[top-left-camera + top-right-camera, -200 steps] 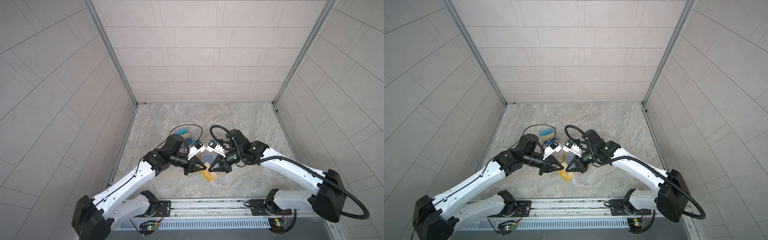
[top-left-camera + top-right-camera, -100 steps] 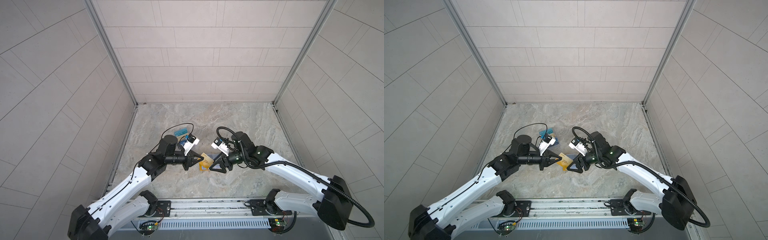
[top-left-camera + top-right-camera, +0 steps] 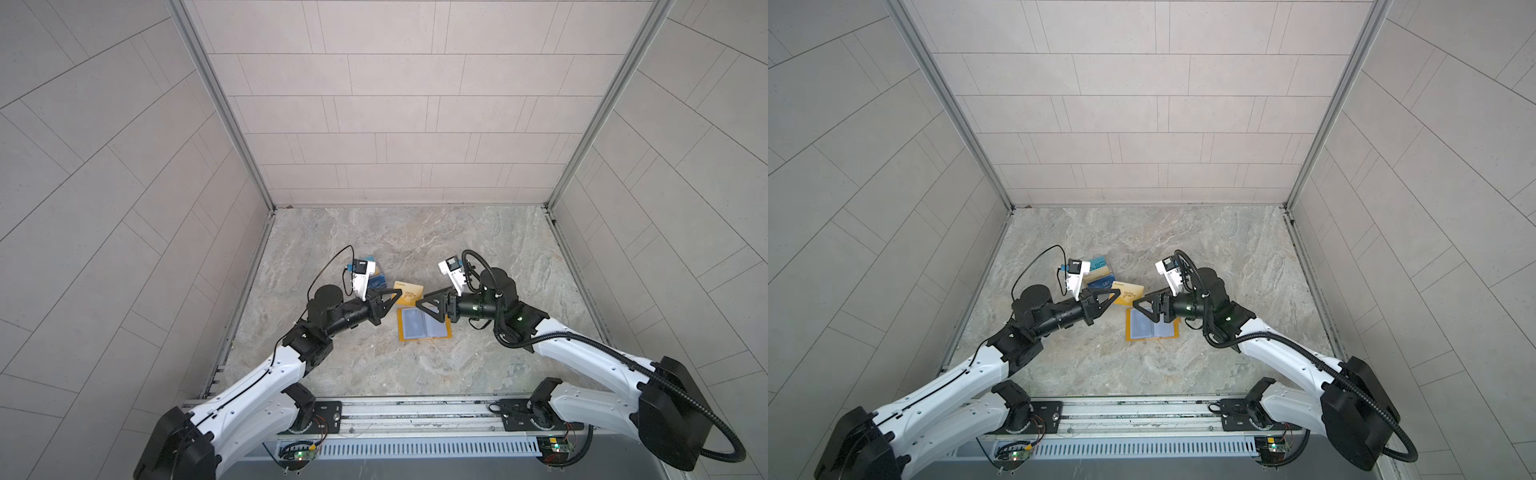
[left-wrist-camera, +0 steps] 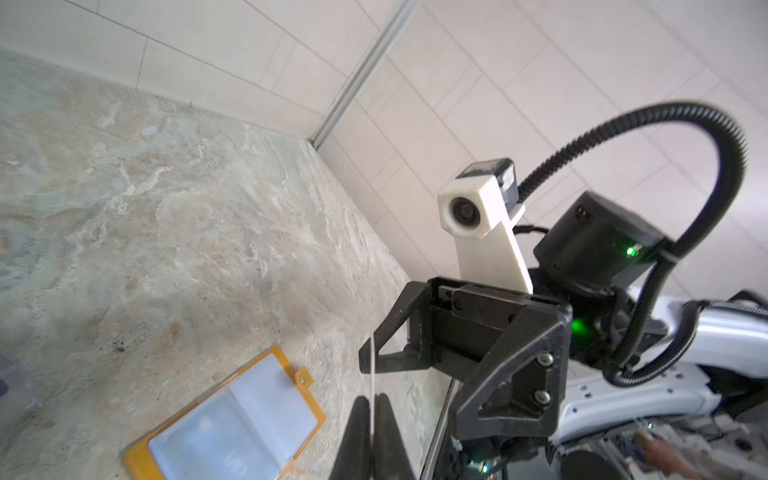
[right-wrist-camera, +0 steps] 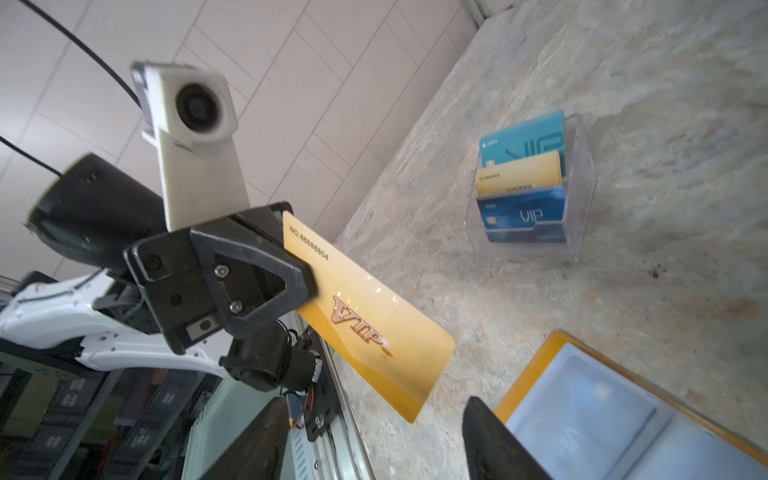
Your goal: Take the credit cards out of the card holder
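Observation:
The mustard-yellow card holder (image 3: 422, 328) (image 3: 1152, 328) lies open and flat on the marble floor, its bluish sleeves up. It also shows in the left wrist view (image 4: 249, 411) and the right wrist view (image 5: 582, 415), where faint lettering shows through one sleeve. My left gripper (image 3: 400, 292) (image 3: 1119, 293) (image 4: 372, 401) is shut on one end of a gold credit card (image 3: 411, 289) (image 3: 1130, 291) (image 5: 374, 324), held in the air beyond the holder's far edge. My right gripper (image 3: 417, 305) (image 3: 1136, 305) (image 5: 376, 403) stands open just short of the card's free end, touching nothing.
A clear acrylic tiered stand (image 3: 372, 276) (image 3: 1100, 272) (image 5: 582, 187) holding a teal, a gold and a blue card sits behind the left gripper. Tiled walls close the floor on three sides; the rail with both arm bases (image 3: 415, 415) runs along the front.
The right gripper has opened and moved toward the far side. The left gripper, still shut on the gold card, has risen from over the holder and carried it toward the far side.

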Controlling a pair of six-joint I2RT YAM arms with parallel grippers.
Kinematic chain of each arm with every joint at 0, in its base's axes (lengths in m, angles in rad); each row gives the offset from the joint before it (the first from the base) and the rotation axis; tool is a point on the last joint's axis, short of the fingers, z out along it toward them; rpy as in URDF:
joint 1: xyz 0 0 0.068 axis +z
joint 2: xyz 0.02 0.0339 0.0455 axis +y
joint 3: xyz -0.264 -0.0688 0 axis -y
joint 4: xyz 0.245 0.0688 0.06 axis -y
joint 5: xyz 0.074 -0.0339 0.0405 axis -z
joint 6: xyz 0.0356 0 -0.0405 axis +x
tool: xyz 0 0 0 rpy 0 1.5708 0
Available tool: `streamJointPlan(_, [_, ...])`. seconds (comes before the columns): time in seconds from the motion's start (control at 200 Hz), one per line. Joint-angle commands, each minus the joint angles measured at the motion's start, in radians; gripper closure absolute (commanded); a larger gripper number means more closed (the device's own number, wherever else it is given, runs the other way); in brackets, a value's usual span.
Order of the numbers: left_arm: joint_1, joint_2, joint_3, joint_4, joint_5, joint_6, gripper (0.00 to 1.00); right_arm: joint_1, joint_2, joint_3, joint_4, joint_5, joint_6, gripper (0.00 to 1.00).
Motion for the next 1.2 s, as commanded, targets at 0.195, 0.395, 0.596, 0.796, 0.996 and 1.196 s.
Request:
streamJointPlan(0.195, [0.004, -0.049, -0.041, 0.242, -0.14, -0.187, 1.0, -0.019, 0.054, -0.019, 0.314, 0.08, 0.208, 0.45])
streamJointPlan(0.395, [0.004, -0.041, -0.059, 0.306, -0.168, -0.232, 1.0, -0.019, 0.091, -0.013, 0.414, 0.045, 0.258, 0.53])
streamJointPlan(0.596, [0.005, 0.019, -0.066, 0.419, -0.176, -0.318, 1.0, -0.013, 0.101, -0.014, 0.497, 0.014, 0.294, 0.63])
streamJointPlan(0.796, [0.006, 0.1, -0.054, 0.549, -0.141, -0.405, 1.0, -0.002, 0.109, -0.009, 0.52, 0.003, 0.306, 0.67])
streamJointPlan(0.996, [0.006, 0.11, -0.06, 0.57, -0.139, -0.407, 1.0, -0.002, 0.112, 0.02, 0.551, 0.008, 0.323, 0.71])
streamJointPlan(1.196, [0.006, 0.108, -0.071, 0.605, -0.136, -0.428, 1.0, -0.001, 0.127, 0.024, 0.603, 0.018, 0.354, 0.77])
